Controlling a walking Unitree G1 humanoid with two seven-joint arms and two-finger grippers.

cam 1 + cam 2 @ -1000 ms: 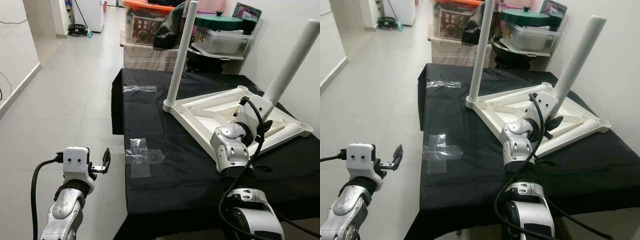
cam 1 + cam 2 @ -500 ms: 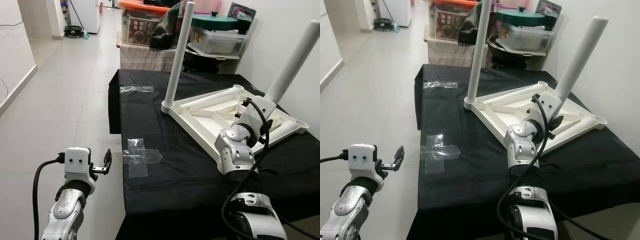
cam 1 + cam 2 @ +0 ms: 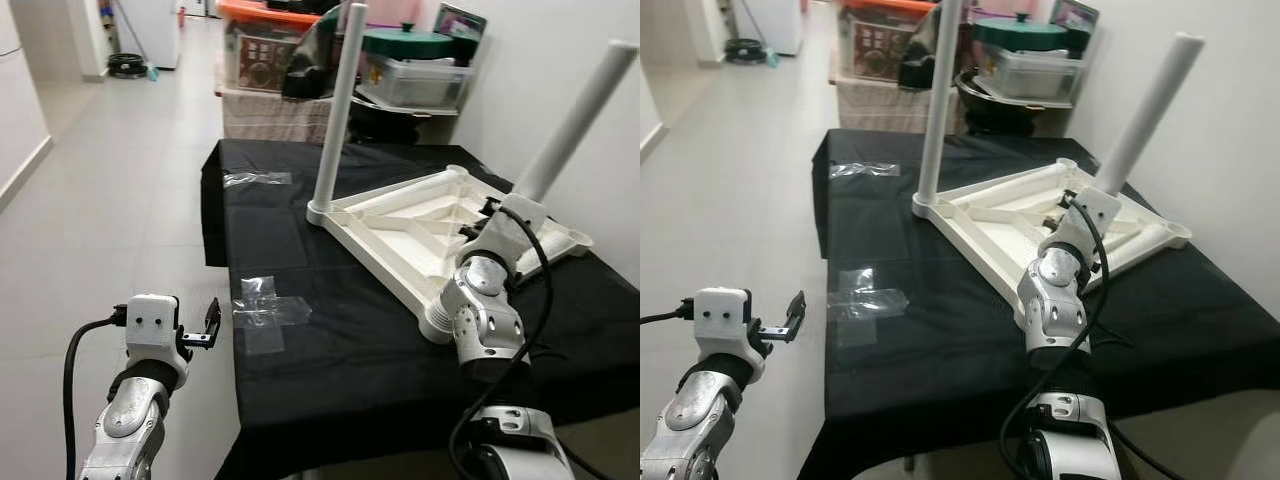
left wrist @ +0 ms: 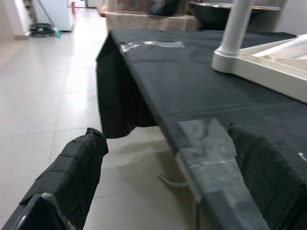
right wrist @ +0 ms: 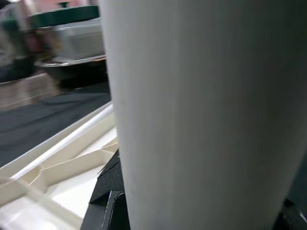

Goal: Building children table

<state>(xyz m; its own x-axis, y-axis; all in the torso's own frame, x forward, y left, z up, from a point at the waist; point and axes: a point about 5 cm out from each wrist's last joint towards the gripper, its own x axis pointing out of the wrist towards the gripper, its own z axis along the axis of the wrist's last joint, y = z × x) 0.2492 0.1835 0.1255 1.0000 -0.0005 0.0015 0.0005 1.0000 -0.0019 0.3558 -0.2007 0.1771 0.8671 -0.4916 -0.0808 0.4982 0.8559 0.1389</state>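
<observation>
Your right gripper point(image 5: 192, 211) clamps the tilted white leg point(image 3: 570, 130) of the upturned tabletop point(image 3: 420, 225) at frame right (on black cloth point(image 3: 330, 340)), left gripper point(image 3: 208, 325) open, lower left.

left gripper point(image 4: 168, 177) spread wide, hanging over the tile floor point(image 4: 43, 96) just off the table edge | black cloth point(image 4: 192, 81) drapes down the near corner | clear tape patches point(image 4: 206, 143) stuck on the cloth between the fingers point(image 4: 72, 167) | white table leg point(image 4: 235, 33) stands upright in the flipped tabletop point(image 4: 268, 67) further back
</observation>
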